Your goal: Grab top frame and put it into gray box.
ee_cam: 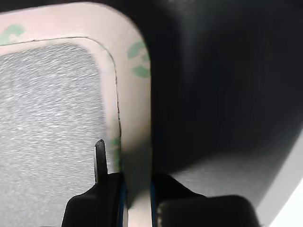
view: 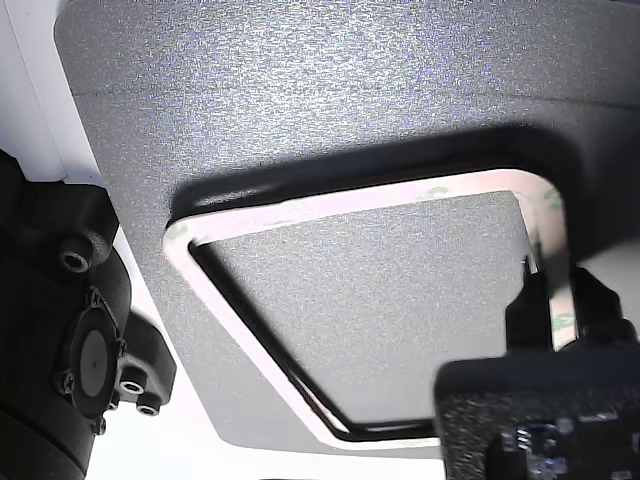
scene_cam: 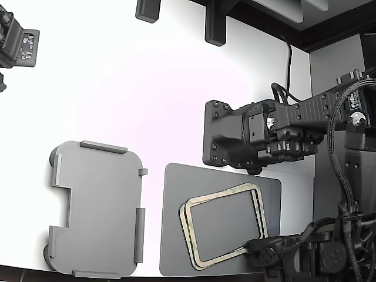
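Closest to the wrist camera you see the pincer [ee_cam: 136, 198], its two dark fingers pressed onto one side rail of the top frame [ee_cam: 130, 118], one finger inside the frame's open middle and one outside it. So the pincer is pinching the frame rail, near a rounded corner.

In the other view the frame casts a wide dark shadow on the darker gray mat [view: 300, 90] beneath it, which suggests the held end is raised off the mat (how far, the pictures do not tell).

In the exterior view two alike frames lie stacked and slightly offset on the mat, their long axis running roughly across the picture with a slight tilt. The pincer [scene_cam: 252, 245] holds the top frame [scene_cam: 223, 197] at the stack's lower corner on the exterior view's right.

The gray box [scene_cam: 97, 211] sits well apart on the white bench [scene_cam: 147, 106], toward the exterior view's left, past the mat's edge, its long axis running up and down the picture. You will likely need to turn the frame about a quarter turn to match it.

The bench between mat and box is bare. A second arm [scene_cam: 264, 135] hangs above the mat's far edge.
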Controlling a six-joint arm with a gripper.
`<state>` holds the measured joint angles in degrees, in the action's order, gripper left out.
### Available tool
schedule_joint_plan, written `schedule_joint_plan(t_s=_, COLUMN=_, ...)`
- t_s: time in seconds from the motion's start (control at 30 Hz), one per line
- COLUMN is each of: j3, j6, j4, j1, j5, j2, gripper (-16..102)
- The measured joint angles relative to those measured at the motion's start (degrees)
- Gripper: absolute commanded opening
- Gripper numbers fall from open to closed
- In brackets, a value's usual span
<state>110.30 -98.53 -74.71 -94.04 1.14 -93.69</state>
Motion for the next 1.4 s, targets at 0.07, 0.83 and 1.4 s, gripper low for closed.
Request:
schedule_joint_plan(t_s=0.07, j3=-0.62, j6=-0.26, j4=-0.62, j1=-0.09, j5=0.26, j2=0.0, gripper=-10)
schedule_joint_plan(t_s=0.83, j3=-18.54, j6=26.72, j4=-16.96, j1=11.6, j5=13.97, j2=-3.43, gripper=-11)
schedule_joint_plan(t_s=1.4, j3=-39.73, j6=89.38, j4=-19.6, j1=36.12, j5=30.23, j2=2.64, gripper=-11)
